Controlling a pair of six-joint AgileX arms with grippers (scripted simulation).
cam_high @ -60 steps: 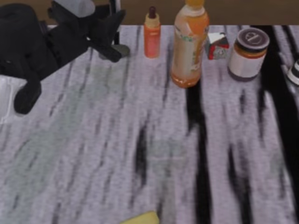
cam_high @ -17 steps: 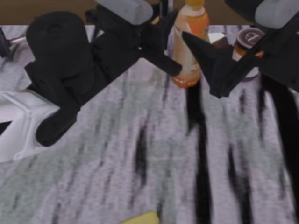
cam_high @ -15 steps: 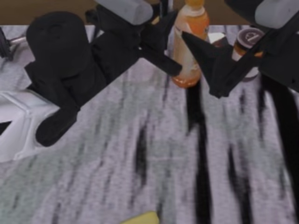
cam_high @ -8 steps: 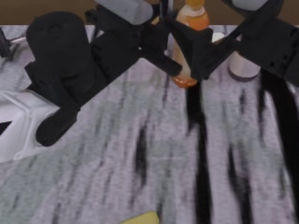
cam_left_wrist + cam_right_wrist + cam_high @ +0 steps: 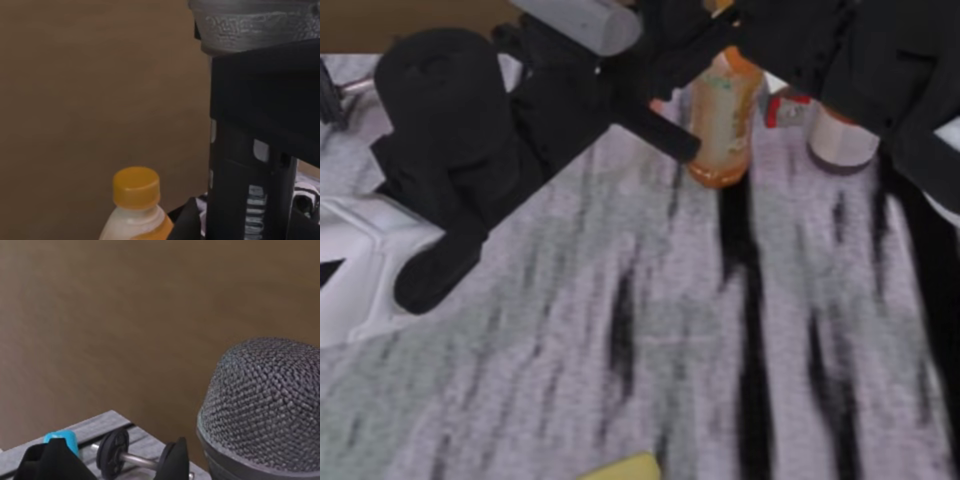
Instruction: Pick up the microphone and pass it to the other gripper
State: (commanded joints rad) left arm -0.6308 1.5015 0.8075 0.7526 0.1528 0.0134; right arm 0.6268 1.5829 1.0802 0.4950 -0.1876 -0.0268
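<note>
Black on black fills the far middle of the top view. The left gripper (image 5: 665,100) and right gripper (image 5: 720,35) meet above the table (image 5: 620,350), just beside the orange bottle (image 5: 722,120). The microphone cannot be picked out here, and whether the left gripper has hold of anything cannot be told.

Left wrist view: the microphone (image 5: 250,25) shows its silver-grey mesh head directly above a black block (image 5: 265,150). Which arm that block belongs to is unclear.

Right wrist view: the mesh head sits close, outside one of the two black fingers (image 5: 174,462). These stand well apart with nothing gripped between them, and a dumbbell (image 5: 140,457) lies far beyond.

Assessment: the item is judged light, rigid and smooth along the handle. The mesh head is rounded, likely to dent and gives poor purchase. The receiving fingers should close across the bare handle below the head, clear of the giver's pads. A slim stick may pivot if it is pinched near one end.
</note>
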